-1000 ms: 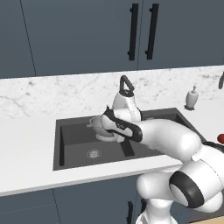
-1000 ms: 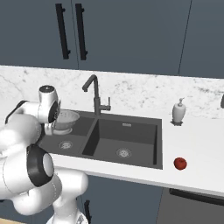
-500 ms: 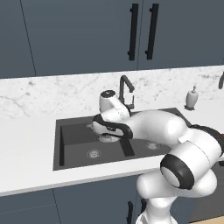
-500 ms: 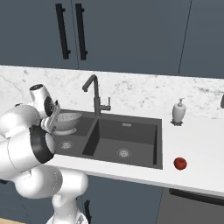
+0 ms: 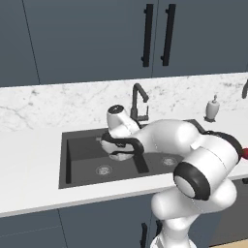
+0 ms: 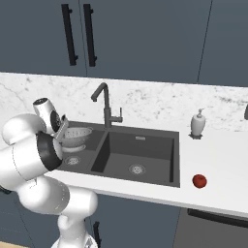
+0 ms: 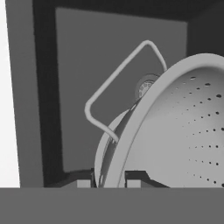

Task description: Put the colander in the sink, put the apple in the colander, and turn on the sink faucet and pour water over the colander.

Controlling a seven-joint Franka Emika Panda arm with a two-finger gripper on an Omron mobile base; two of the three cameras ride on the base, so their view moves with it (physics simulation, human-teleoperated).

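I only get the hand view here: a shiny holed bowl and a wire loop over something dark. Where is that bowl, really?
Observer: The colander hangs over the left basin of the sink, held up above its floor.
Operator: Is the hand actually holding it?
Observer: Yes, the gripper is shut on the colander's rim; in the right base view the arm leans over that basin's left edge.
Operator: What about the fruit it needs?
Observer: The apple sits on the counter right of the sink, near the front edge.
Operator: And the tap?
Observer: The sink faucet stands behind the divider between the basins, with no water visible.
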